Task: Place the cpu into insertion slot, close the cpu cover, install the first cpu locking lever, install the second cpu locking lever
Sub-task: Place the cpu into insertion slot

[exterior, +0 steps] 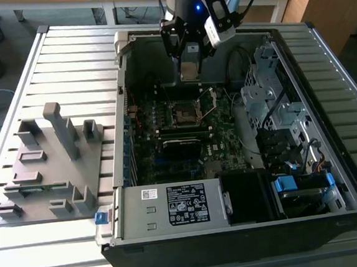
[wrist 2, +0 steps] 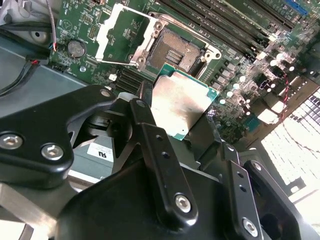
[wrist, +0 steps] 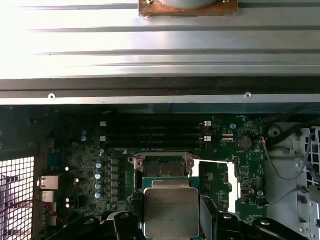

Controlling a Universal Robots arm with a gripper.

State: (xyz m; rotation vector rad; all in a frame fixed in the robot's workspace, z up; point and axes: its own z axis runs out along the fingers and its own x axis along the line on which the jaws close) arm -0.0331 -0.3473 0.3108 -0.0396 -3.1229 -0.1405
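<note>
Your exterior view is evenly lit, with shadow inside the computer case (exterior: 153, 64). The slatted table (wrist: 75, 50) blows out white in the first wrist view; the cpu (wrist 2: 180, 102) gleams and the vent grille (wrist 2: 295, 137) glares in the second wrist view.

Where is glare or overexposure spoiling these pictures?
First wrist view: the ribbed silver metal surface is washed out white at one end. Second wrist view: the perforated metal grille is blown out, and the square silver-grey cpu reflects light. Exterior view: evenly lit.

My slatted metal table (exterior: 71, 55) is carrying an open computer case (exterior: 238, 246) toward the exterior view's right and a grey plastic rack (exterior: 45, 182) toward its left.
</note>
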